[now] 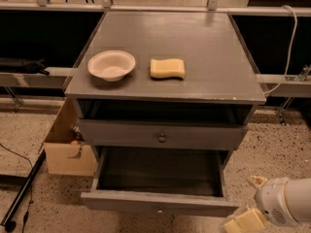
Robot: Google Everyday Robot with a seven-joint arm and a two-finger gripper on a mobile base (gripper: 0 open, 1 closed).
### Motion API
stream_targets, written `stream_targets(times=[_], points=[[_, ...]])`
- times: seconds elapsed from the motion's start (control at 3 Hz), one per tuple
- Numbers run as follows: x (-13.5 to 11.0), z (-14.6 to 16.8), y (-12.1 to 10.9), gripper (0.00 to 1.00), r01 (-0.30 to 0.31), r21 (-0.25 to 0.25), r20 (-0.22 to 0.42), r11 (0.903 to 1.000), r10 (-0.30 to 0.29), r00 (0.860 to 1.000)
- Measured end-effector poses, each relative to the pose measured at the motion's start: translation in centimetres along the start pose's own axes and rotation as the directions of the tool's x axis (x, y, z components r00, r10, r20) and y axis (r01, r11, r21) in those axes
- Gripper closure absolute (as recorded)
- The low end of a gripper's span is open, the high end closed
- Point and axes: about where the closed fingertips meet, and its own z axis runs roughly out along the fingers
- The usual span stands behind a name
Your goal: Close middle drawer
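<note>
While my gripper [245, 221] hangs low in the bottom right corner of the view, just above the speckled floor [274, 147], it is wide open. Its cream-coloured end sits below and to the left of my white arm housing [286, 207].

Just to the left of the gripper is the right front corner of the middle drawer [121, 200]; the two look apart, not touching. The drawer is pulled far out of the grey cabinet, so that its dark inside lies open to the camera. Its flat grey front runs across the bottom of the view, and its small round knob [158, 210] is at the centre of the lower edge, well to the left of the gripper. The gripper is at about the height of that front, outside the drawer and off its right end.

Above and behind is the uppermost drawer [116, 131], its front set only a little forward of the cabinet, with a brassy knob [162, 138] in the middle.

Over that lies the grey worktop [209, 47]. On it stand a pale bowl [111, 64] at the left and a yellow sponge [167, 68] just beside it to the right, the two apart.

On the floor to the left of the cabinet a cardboard box [68, 158] stands against its side.
</note>
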Motion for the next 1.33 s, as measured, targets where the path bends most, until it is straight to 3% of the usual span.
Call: stream_targets(times=[0.67,1.33], points=[[3.6,7.0,-1.4,0.0,0.029,0.009,-0.092,0.9995,-0.028,0.995],[3.2,7.9,-1.3,0.0,0.05,0.019,-0.078,0.9986,-0.048,0.996]])
